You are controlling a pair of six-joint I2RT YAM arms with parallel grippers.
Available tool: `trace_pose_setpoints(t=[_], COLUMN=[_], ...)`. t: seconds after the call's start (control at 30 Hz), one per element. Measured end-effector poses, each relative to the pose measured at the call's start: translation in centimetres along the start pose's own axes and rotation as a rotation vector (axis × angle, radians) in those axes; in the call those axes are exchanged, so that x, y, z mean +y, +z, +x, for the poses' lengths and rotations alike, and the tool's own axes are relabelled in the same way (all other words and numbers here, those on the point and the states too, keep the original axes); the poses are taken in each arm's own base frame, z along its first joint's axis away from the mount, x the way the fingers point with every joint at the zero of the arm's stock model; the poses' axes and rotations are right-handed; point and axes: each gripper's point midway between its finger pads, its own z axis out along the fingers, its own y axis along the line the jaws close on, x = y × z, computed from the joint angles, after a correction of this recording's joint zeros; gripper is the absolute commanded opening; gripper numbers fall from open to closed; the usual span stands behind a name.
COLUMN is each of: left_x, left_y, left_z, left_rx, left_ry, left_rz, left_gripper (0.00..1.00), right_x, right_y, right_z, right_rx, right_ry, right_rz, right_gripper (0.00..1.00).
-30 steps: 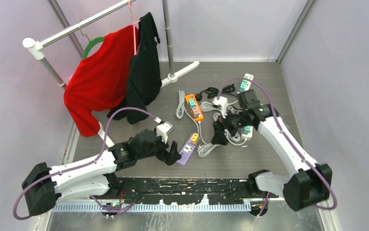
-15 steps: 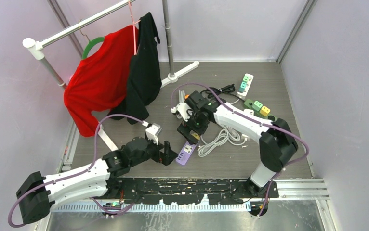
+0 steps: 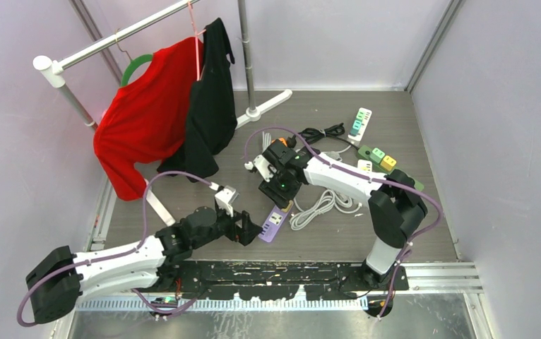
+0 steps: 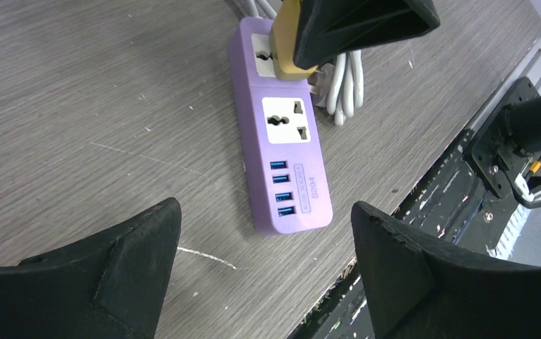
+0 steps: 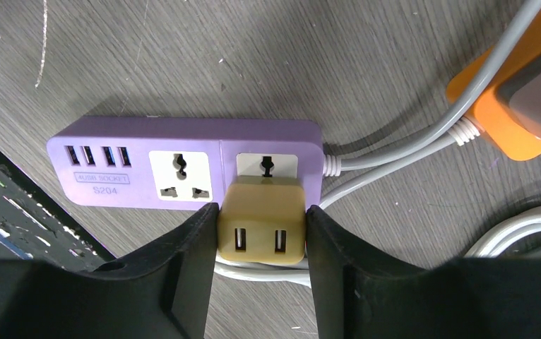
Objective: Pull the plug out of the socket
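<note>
A purple socket strip (image 5: 183,166) (image 4: 285,134) (image 3: 273,223) lies flat on the grey table near the front edge. A yellow plug (image 5: 262,220) (image 4: 287,49) with two flat-pin slots sits in its outlet nearest the cable end. My right gripper (image 5: 262,240) (image 3: 280,195) is shut on that plug, one finger pressed against each side. My left gripper (image 4: 264,233) (image 3: 248,229) hovers open just short of the strip's USB end, touching nothing.
Grey and white cables (image 5: 409,152) coil beside the strip, with an orange strip (image 5: 515,92) close by. More power strips (image 3: 377,157) lie at the back right. A clothes rack with a red shirt (image 3: 147,116) and a black garment stands back left. The black base rail (image 3: 282,272) borders the front.
The right gripper has come down onto the yellow plug and closed on its sides. The left arm has shifted slightly, its jaws still open by the strip's end.
</note>
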Motion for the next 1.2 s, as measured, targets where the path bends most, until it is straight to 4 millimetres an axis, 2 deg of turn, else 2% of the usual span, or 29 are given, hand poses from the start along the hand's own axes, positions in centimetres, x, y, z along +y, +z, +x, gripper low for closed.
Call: trace_pose_setpoints(t=[0.13, 0.43, 0.5, 0.67, 0.87, 0.93, 1.07, 1.2], left_x=[-0.4, -1.5, -1.6, -1.9, -1.6, -1.4, -1.2, -1.0], left_y=[0.6, 3.7, 4.4, 6.4, 7.7, 7.9, 8.0, 8.0], left_z=[0.8, 3.0, 3.5, 4.0, 4.4, 4.5, 4.3, 4.2], left_rx=[0.021, 0.079, 0.098, 0.122, 0.141, 0.147, 0.135, 0.134], left_ry=[0.041, 0.128, 0.142, 0.164, 0.175, 0.173, 0.17, 0.171], left_rz=[0.001, -0.019, -0.033, -0.065, -0.108, -0.117, -0.14, -0.153], left_gripper=[0.9, 0.9, 0.88, 0.77, 0.56, 0.46, 0.18, 0.03], right_x=[0.0, 0.1, -0.1, -0.5, -0.6, -0.6, -0.5, -0.4], right_y=[0.1, -0.1, -0.2, -0.4, -0.4, -0.3, -0.4, -0.5], right_z=[0.0, 0.1, 0.2, 0.5, 0.4, 0.4, 0.5, 0.6], right_rx=[-0.005, -0.076, -0.091, -0.12, -0.136, -0.139, -0.157, -0.205], right_ry=[0.003, 0.008, 0.02, 0.053, 0.061, 0.062, 0.075, 0.1], right_rz=[0.002, -0.005, -0.011, -0.034, -0.046, -0.047, -0.044, -0.052], right_gripper=[0.35, 0.22, 0.2, 0.18, 0.17, 0.17, 0.12, 0.07])
